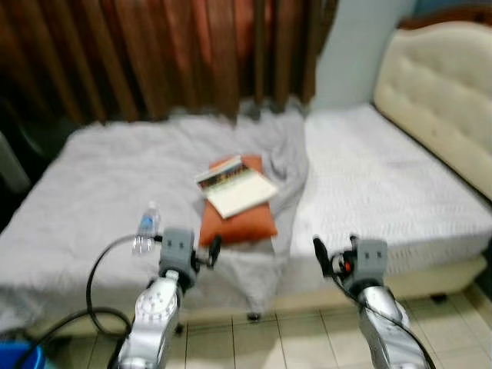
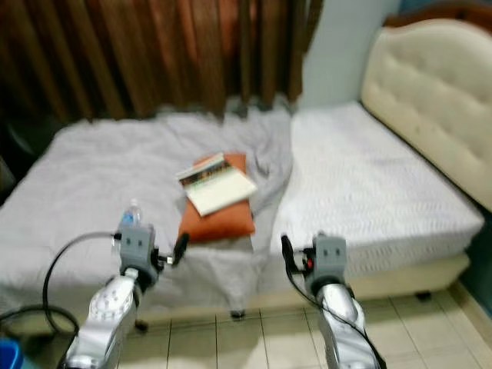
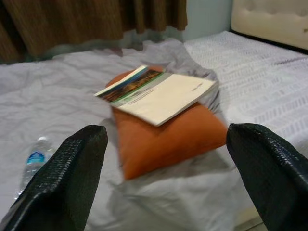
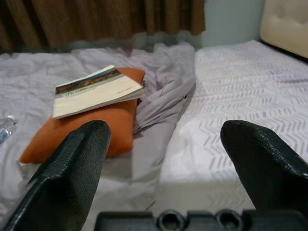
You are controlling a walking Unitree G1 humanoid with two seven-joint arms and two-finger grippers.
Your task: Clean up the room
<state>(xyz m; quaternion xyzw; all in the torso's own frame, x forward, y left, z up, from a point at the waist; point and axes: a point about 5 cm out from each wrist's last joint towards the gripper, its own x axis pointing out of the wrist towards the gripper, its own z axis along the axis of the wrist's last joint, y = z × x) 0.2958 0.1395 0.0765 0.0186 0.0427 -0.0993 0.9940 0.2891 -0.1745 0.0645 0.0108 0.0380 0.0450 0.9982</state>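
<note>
A book with a cream cover and dark picture strip lies on an orange pillow on the grey-sheeted bed. Left gripper and right gripper both hover spread wide, holding nothing.

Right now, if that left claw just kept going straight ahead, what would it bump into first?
Most likely the orange pillow with the book on top: the open left gripper points at it. Depth is hard to judge.

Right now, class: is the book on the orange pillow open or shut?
Shut. The book lies flat on the orange pillow, cover up, with no pages spread.
</note>
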